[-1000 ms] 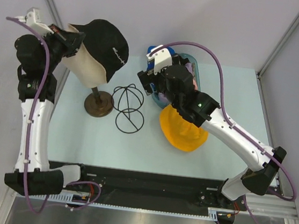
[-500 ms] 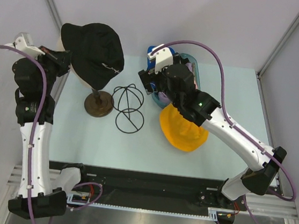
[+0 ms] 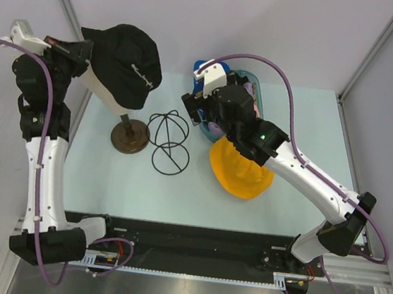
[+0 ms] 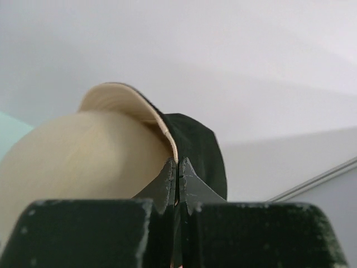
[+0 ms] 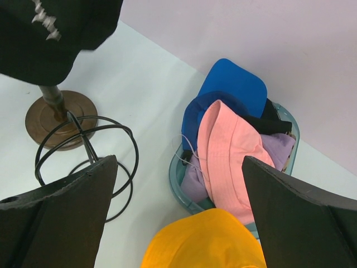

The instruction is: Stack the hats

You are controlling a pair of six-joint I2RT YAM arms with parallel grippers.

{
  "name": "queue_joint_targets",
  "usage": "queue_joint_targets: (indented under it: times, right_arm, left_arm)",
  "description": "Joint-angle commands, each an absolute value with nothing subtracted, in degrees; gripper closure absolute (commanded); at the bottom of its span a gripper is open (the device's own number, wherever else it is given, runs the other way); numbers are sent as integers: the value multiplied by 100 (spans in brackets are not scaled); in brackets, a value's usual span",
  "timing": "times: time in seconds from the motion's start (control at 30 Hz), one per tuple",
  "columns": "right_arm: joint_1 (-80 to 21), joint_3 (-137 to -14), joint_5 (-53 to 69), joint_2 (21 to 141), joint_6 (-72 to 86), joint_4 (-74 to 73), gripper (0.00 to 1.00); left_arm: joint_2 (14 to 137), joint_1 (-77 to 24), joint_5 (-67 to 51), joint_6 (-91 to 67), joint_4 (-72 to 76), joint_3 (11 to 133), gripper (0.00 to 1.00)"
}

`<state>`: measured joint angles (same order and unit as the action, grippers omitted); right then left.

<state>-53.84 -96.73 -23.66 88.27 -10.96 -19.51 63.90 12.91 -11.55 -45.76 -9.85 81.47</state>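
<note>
Two fingers on the left gripper (image 4: 177, 167) are clamped tight together, and they've got the edge of the black bucket hat (image 4: 198, 151) pinched between the tips, pressed right up against the cream mannequin head (image 4: 83, 156). From overhead, that hat sits over the top of the mannequin head with its small white lettering facing up. The left gripper comes in from the head's left side, up off the table (image 3: 107, 179).

Below the mannequin head there's its round brown base (image 3: 129, 136), and touching that base on the right is a black wire hat frame (image 3: 167, 140) with nothing on it.

The right gripper (image 5: 177, 162) has its fingers spread wide and holds nothing. It hangs well to the right of the mannequin head, over the left edge of a see-through bluish tub (image 5: 177, 184).

The tub holds a pile of hats: a pink bucket hat (image 5: 228, 151) on top, a blue cap (image 5: 234, 84) at the far side, and a lavender hat (image 5: 276, 148) tucked under the pink one. Something black sits beside them, but I can't tell what it is.

The orange bucket hat (image 3: 239, 173) lies on the table to the right of the mannequin head, on the near side of the tub, partly under the right arm.
</note>
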Motion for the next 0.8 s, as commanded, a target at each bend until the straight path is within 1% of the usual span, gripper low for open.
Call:
queue_joint_targets:
  times: [0.0, 0.03, 0.27, 0.43, 0.57, 0.77]
  right_arm:
    - [-5335, -9686, -2391, 8666, -1028, -1828, 0]
    - [-5335, -9686, -2391, 8675, -1046, -1837, 0]
    - [-5317, -9694, -2452, 8657, -1072, -1889, 0]
    - [-5309, -9694, -2487, 8605, -1090, -1934, 0]
    - [-5300, -9668, -2479, 8596, -1090, -1969, 0]
    - [-5291, -9668, -2461, 8578, -1072, -1969, 0]
  left_arm:
    - [6705, 1362, -1520, -5203, -158, 8937, 100]
    - [6854, 1345, -1686, -5273, -123, 9017, 100]
    - [7093, 1099, -1767, -5300, -26, 9272, 100]
    - [6847, 1309, -1161, -4922, -227, 9360, 100]
    - [6566, 1730, -1002, -4825, -387, 8993, 100]
    - [5890, 1793, -572, -4667, -571, 8123, 100]
